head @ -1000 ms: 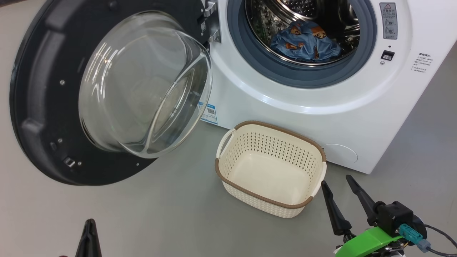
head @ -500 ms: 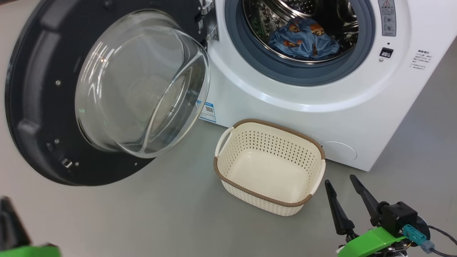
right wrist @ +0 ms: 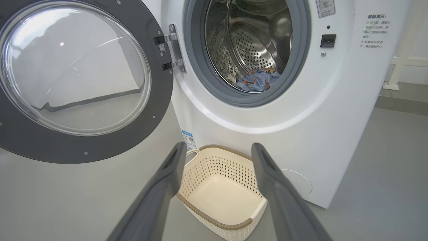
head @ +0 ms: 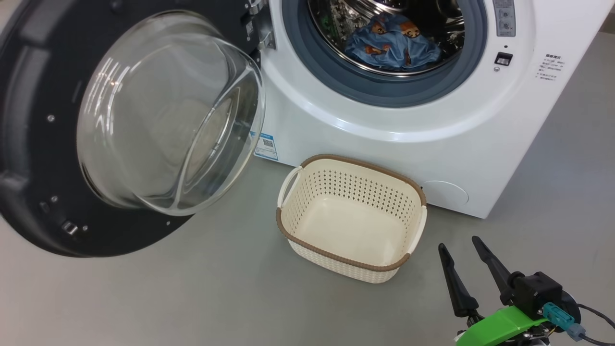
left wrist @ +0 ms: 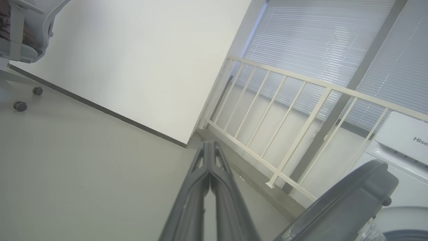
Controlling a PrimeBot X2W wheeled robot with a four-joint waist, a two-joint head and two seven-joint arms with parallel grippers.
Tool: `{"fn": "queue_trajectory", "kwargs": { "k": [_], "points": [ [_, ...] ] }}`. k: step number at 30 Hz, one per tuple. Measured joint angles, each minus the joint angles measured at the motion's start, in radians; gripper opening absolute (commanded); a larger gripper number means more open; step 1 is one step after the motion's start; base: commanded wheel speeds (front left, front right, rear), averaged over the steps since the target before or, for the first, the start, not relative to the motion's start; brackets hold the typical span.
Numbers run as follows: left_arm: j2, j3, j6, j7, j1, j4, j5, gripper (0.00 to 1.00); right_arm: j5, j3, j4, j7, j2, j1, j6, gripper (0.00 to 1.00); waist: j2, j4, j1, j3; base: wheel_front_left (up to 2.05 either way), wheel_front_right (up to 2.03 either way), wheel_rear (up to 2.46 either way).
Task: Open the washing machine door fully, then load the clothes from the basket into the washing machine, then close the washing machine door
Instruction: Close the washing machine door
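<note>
Left gripper is seen clamped shut, nothing between its fingers, aimed at floor and white wall in its wrist view. Right gripper is held spread wide at lower right of head view, near basket but not touching. Basket is set at centre, just in front of washing machine. Washing machine door is swung open at left. Blue garment w/ orange bears is seen in drum, upper centre.
</note>
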Motion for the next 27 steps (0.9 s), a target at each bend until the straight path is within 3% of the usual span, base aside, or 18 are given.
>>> {"fn": "queue_trajectory", "kwargs": {
  "k": [6, 15, 27],
  "points": [
    [0.062, 0.061, -0.009, 0.065, -0.148, 0.161, -0.115, 0.0, 0.0, 0.004, -0.001, 0.001, -0.014, 0.0, 0.0, 1.0, 0.0, -0.019, 0.0, 0.014, 0.0, 0.0, 0.0],
    [0.067, 0.212, -0.026, 0.232, -0.239, 0.39, -0.385, 0.0, 0.0, 0.014, -0.02, 0.019, -0.03, -0.003, 0.0, 1.0, 0.0, -0.051, 0.0, 0.044, 0.0, 0.0, 0.0],
    [0.041, 0.242, -0.044, 0.451, -0.236, 0.407, -0.572, 0.0, 0.001, 0.009, -0.05, 0.046, -0.05, -0.004, 0.0, 1.0, 0.0, -0.074, 0.0, 0.078, 0.0, 0.0, 0.0]
  ]
}}
